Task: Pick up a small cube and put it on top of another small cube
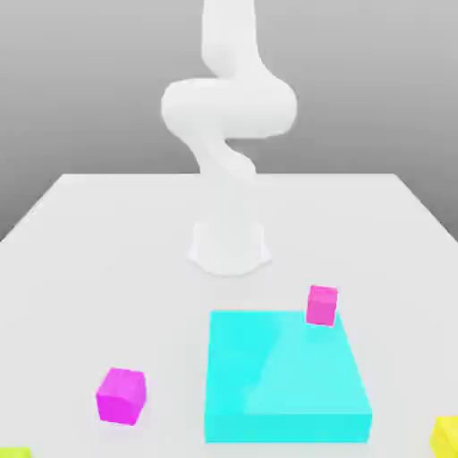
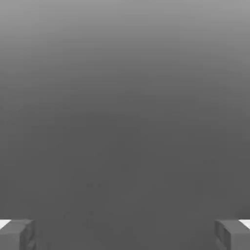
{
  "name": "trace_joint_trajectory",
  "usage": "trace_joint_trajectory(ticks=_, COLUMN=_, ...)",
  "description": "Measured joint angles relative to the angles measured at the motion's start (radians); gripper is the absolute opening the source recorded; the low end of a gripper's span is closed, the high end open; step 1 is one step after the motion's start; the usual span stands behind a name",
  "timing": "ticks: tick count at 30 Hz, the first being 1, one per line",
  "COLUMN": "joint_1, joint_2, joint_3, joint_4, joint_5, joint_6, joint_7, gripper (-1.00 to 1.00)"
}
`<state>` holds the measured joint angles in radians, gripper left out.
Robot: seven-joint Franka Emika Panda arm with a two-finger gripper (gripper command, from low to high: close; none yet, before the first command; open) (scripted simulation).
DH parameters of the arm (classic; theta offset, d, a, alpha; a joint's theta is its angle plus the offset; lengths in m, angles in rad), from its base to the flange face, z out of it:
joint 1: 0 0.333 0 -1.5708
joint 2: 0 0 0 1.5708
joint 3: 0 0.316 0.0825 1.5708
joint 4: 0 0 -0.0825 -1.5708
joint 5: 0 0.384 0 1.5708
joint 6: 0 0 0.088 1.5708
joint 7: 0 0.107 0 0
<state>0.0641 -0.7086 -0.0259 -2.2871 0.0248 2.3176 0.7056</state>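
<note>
Yellow cube (image 1: pixel 445 436) sat at table's (image 1: pixel 80 233) near edge, gripper (image 2: pixel 125 234) fingers spread, empty; you weren't close to grabbing any cube

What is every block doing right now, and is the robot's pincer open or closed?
Pincer: open, holding nothing.
Yellow cube: on the table, at the exterior view's lower right edge, untouched.
Pink cube on the blue block: sitting at its far right corner.
Other pink cube: alone on the table, to the blue block's left in the exterior view.
Big blue block: lying flat on the table.
</note>
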Motion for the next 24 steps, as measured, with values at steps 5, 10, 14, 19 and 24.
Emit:
trace_joint_trajectory(ticks=5, joint_1=0.121, joint_2=0.188, joint_3=-0.044, joint_4=0.027, joint_5=0.057, joint_6=0.036, joint_7=-0.198, gripper=0.0)
trace_joint_trajectory(ticks=10, joint_1=0.215, joint_2=0.371, joint_3=-0.063, joint_4=0.053, joint_5=0.116, joint_6=0.069, joint_7=-0.392, gripper=0.0)
trace_joint_trajectory(ticks=14, joint_1=0.27, joint_2=0.517, joint_3=-0.055, joint_4=0.073, joint_5=0.156, joint_6=0.096, joint_7=-0.542, gripper=0.0)
trace_joint_trajectory(ticks=19, joint_1=0.334, joint_2=0.695, joint_3=-0.025, joint_4=0.098, joint_5=0.174, joint_6=0.134, joint_7=-0.707, gripper=0.0)
trace_joint_trajectory(ticks=24, joint_1=0.378, joint_2=0.868, joint_3=0.004, joint_4=0.121, joint_5=0.143, joint_6=0.178, joint_7=-0.84, gripper=0.0)
